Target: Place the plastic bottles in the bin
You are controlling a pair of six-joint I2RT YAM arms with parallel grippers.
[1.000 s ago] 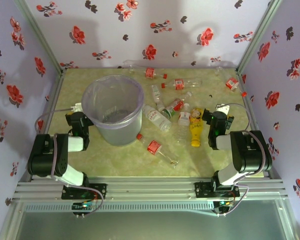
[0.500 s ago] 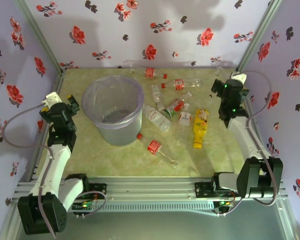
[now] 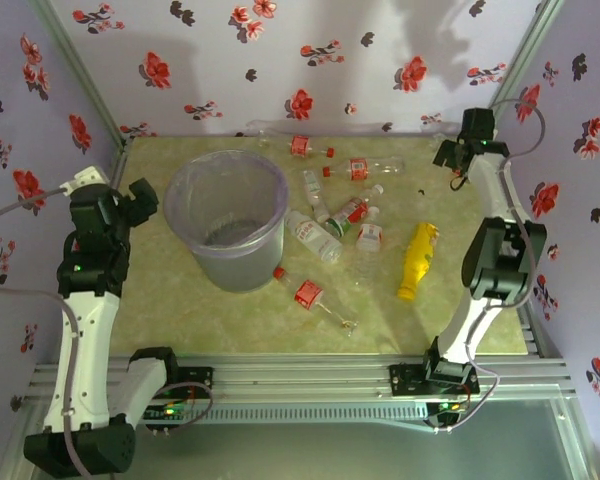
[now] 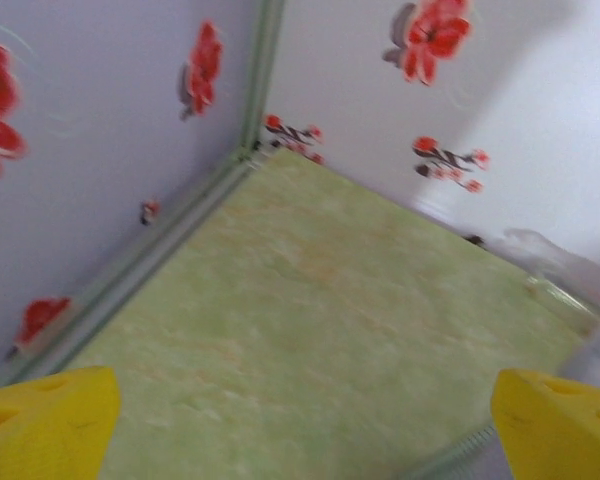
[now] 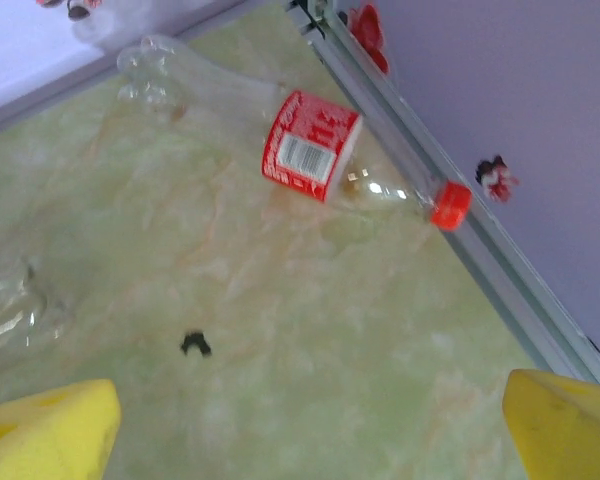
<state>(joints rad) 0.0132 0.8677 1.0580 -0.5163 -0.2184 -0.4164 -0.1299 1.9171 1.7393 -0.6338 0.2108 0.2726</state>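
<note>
Well above the right gripper's (image 5: 305, 425) spread fingers, at upper centre, lies a red-labelled bottle (image 5: 311, 146); the left gripper (image 4: 300, 425) is spread too, in a blurred view.

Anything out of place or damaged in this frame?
Nothing damaged or spilled. The plastic bottles lie scattered on their sides outside the upright bin. One small dark scrap sits on the table near the red-labelled bottle by the right wall.

Right gripper (image 5: 310, 435): yellow fingers (image 5: 40, 430) spread wide, nothing between them. Ahead, a clear bottle (image 5: 310, 145) with a red label lies on its side, its red cap (image 5: 450, 205) against the frame rail (image 5: 500, 275). A black speck (image 5: 194, 345) sits on the green table (image 5: 280, 290) just ahead. A second clear bottle (image 5: 10, 310) lies ahead-left, blurred.
</note>
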